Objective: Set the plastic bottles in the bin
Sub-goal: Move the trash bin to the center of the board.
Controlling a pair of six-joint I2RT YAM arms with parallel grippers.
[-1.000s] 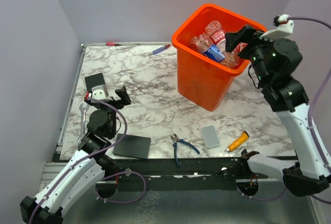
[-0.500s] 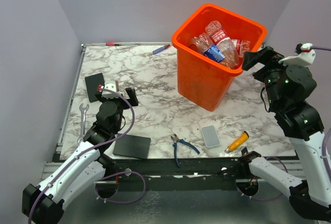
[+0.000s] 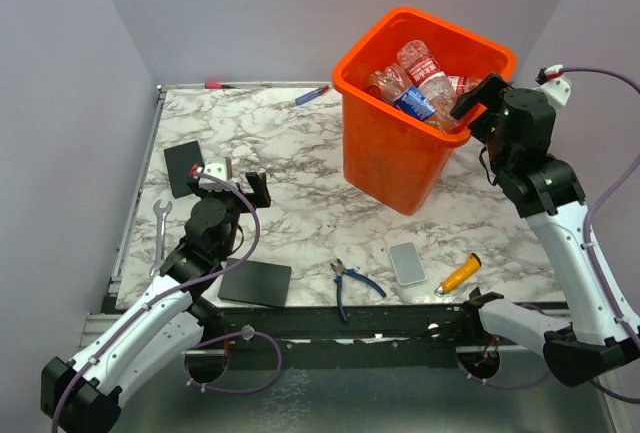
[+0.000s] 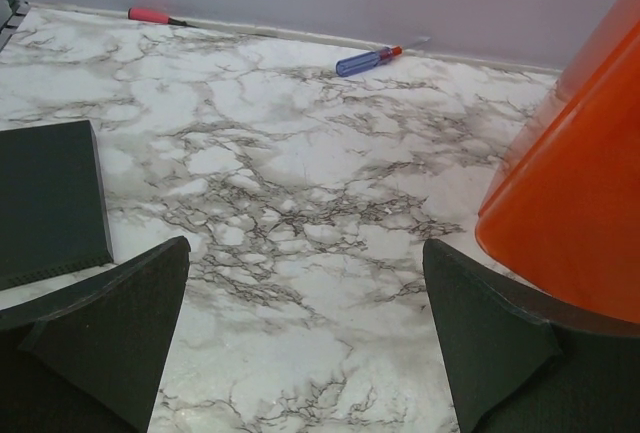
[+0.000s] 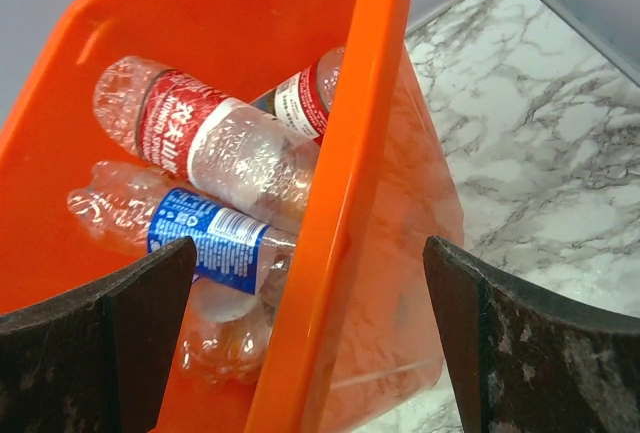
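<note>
Clear plastic bottles point(image 5: 230, 158): all the ones you can see lie heaped inside the big orange square plastic bin point(image 3: 385, 153), red and blue labels showing. No bottle shows on the marble table point(image 3: 290, 143) in any view.

Handling, as a judgement: empty, thin-walled and very light. They will dent under a hard squeeze, and the smooth round sides will roll or slip. If you must take one, grip across the labelled middle or just under the cap, lightly.

Right arm point(image 3: 560, 213): raised high, wrist bent toward the bin, right jaws spread wide and empty, straddling the bin's near rim with the bottles below.

Left arm point(image 3: 190, 253): folded low over the table's left side, left jaws wide apart, holding nothing, pointing toward the back of the table, left of the bin.
</note>
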